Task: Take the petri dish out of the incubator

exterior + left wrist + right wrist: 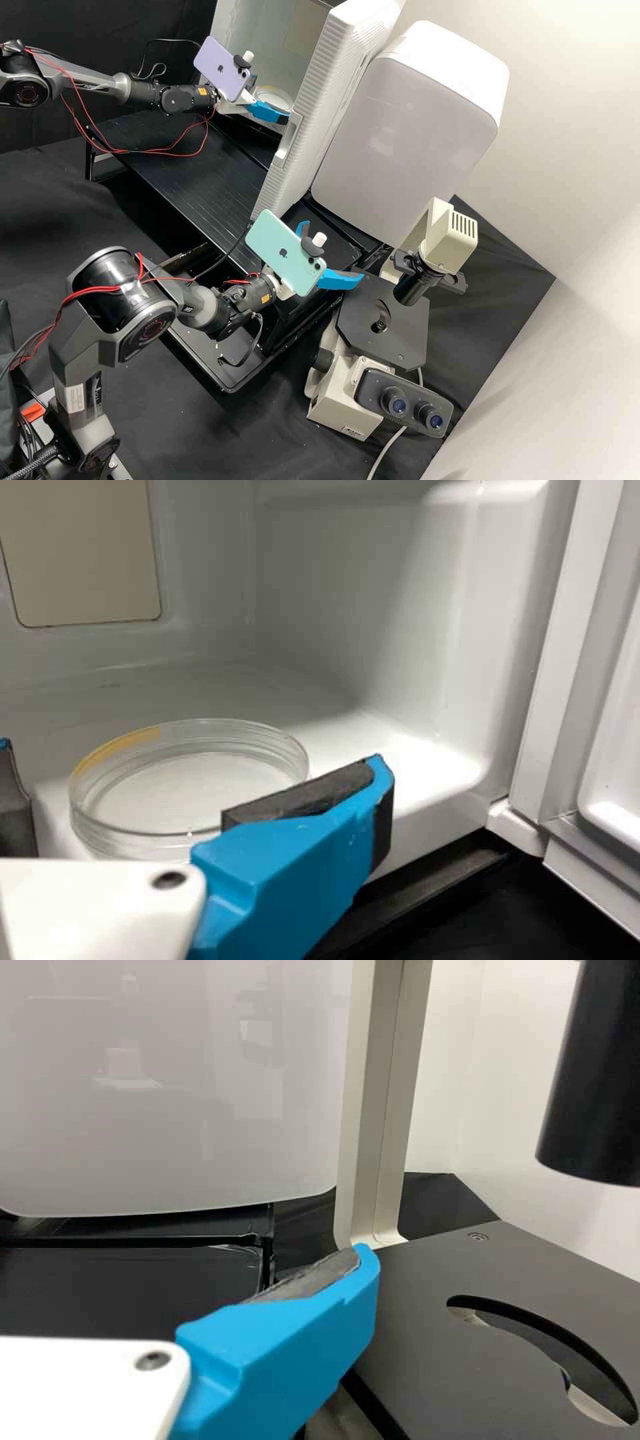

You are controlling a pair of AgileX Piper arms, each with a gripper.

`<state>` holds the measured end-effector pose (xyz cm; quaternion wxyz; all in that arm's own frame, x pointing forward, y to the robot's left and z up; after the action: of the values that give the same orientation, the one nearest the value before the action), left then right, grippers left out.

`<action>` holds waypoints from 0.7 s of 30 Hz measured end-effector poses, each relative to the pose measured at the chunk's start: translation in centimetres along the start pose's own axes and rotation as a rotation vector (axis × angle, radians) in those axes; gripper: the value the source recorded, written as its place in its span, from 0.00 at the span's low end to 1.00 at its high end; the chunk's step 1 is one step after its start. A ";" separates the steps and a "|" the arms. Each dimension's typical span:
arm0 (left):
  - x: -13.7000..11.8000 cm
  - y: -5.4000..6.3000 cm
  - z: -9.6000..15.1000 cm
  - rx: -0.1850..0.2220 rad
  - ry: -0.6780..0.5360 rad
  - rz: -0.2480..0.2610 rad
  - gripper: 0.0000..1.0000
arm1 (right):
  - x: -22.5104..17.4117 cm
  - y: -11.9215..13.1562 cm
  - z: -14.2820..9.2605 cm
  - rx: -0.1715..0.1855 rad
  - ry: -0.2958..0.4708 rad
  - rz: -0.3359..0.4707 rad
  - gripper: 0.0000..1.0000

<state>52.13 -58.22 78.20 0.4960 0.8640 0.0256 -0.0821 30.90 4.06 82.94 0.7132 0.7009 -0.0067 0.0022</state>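
- Petri dish [190, 785] sits flat on the incubator [420, 630] floor, near the front edge, not yet lifted.
- Left fingers [300, 865] are spread wide and hold nothing. One is at each side of the dish. I cannot tell whether the near pad touches the rim.
- Right fingers [290, 1350] are parted and empty, low beside the microscope stage [500, 1290], well apart from the dish.
- Risk: the dish wall is thin, smooth, clear plastic. An off-centre close would likely push it across the glossy floor instead of seizing it.
- Risk: the rim looks doubled, perhaps a lid over a base, though I can't be sure. A squeeze on the upper part alone might lift the lid and leave the base behind.
- Risk: too hard a squeeze could flex the wall and make the dish pop out of the pads.
- Risk: the floor ends in a rounded front lip. A low pull outward may catch the dish there and tip it.
- Risk: the open door [333, 100] stands close on one side, leaving little room to swing out.
- Dish: round, shallow, see-through, with a yellowish patch on one part of the rim.
- Incubator interior: white moulded plastic, shiny, with soft corners. The door's outer face is ribbed.
- Fingers: hard blue plastic faced with a dark, rubbery-looking pad.
- Desk [193, 180]: black with fine ridges. The stage is matt black with a curved cut-out.
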 end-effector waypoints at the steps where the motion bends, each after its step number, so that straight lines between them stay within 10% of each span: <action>1: 0.0 0.0 0.0 0.002 0.001 0.001 1.00 | 0.0 0.0 0.0 0.000 0.000 0.000 1.00; 2: 0.0 -0.1 0.0 0.003 0.001 -0.001 1.00 | 0.0 0.0 0.0 0.000 0.000 0.000 1.00; 3: 0.0 -0.2 -0.1 0.000 0.002 0.001 0.00 | 0.0 0.0 0.0 0.000 0.000 0.000 1.00; 21: -0.1 -0.3 -0.1 -0.016 -0.008 0.016 0.00 | 0.0 0.0 0.0 0.000 0.000 0.000 1.00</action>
<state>52.04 -58.02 77.98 0.5038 0.8598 0.0172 -0.0813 30.90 4.06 82.94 0.7132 0.7009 -0.0067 0.0022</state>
